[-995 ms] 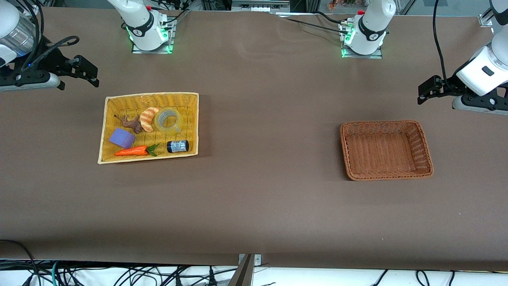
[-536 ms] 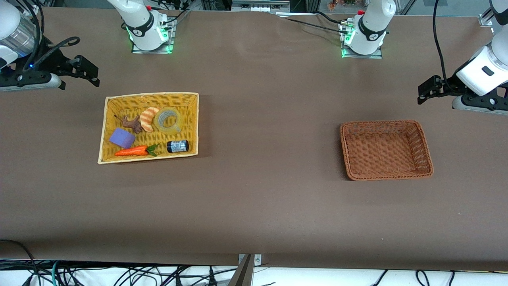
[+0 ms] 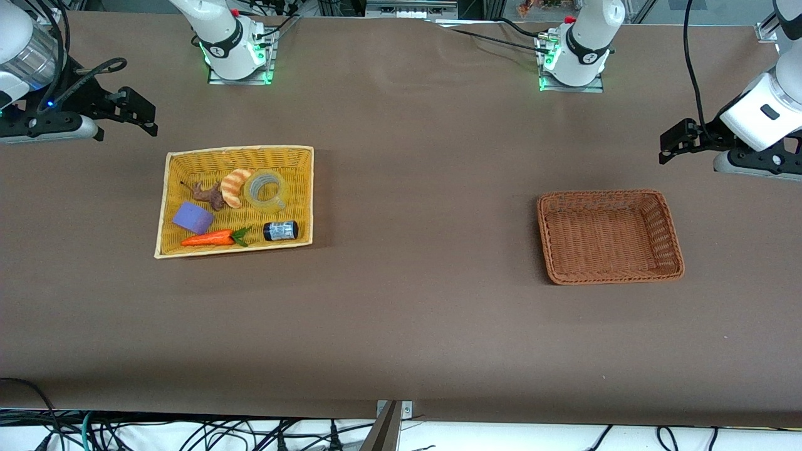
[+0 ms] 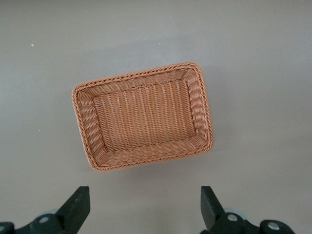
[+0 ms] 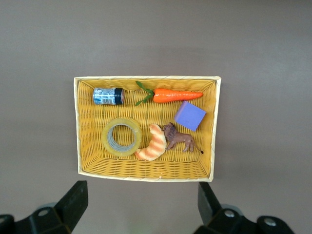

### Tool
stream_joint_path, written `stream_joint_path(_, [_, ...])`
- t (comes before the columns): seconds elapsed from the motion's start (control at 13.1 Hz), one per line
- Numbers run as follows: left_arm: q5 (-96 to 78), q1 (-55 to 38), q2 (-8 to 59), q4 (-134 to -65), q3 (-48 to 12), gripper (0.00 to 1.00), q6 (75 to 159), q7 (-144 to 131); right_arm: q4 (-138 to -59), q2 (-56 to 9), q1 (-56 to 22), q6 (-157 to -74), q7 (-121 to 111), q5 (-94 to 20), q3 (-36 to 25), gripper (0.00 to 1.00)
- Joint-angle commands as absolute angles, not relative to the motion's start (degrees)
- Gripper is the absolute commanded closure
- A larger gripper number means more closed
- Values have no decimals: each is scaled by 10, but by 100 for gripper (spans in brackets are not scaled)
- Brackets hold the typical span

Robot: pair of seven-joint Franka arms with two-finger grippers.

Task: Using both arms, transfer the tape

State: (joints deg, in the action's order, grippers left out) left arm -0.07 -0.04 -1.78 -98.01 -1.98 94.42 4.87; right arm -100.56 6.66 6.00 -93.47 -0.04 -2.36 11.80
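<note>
The tape (image 3: 265,189) lies flat in the yellow basket (image 3: 177,188), touching the croissant (image 3: 234,186). The right end effector (image 5: 141,207) hangs wide open near the yellow basket, holding nothing. The left end effector (image 4: 145,209) waits open and empty near the brown basket (image 3: 670,235).

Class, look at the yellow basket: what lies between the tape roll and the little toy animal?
The croissant lies between the tape roll and the toy animal, touching both, in the yellow basket. The front and right wrist views both show it.

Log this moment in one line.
tape: in yellow basket, ungrasped | right gripper: open, empty | left gripper: open, empty | brown basket: empty
</note>
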Motion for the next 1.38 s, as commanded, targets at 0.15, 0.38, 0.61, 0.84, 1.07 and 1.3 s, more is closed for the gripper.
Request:
stream_joint_path(0.15, [8, 4, -11, -962, -23, 0, 926, 55, -1011, 76, 64, -928, -11, -34, 120, 0])
stream_joint_path(0.38, [8, 4, -11, -962, -23, 0, 926, 55, -1011, 76, 64, -928, -11, -34, 121, 0])
stream_joint_path(0.61, [8, 4, -11, -962, -23, 0, 926, 55, -1011, 76, 64, -928, -11, -34, 120, 0])
stream_joint_path(0.84, [8, 4, -11, -962, -22, 0, 926, 55, -1012, 76, 64, -928, -11, -34, 121, 0])
stream_joint_path(1.07, [8, 4, -11, -962, -23, 0, 926, 55, -1014, 76, 64, -929, -11, -34, 121, 0])
stream_joint_path(1.3, [8, 4, -11, -962, -23, 0, 926, 54, -1024, 76, 64, -931, -11, -34, 122, 0])
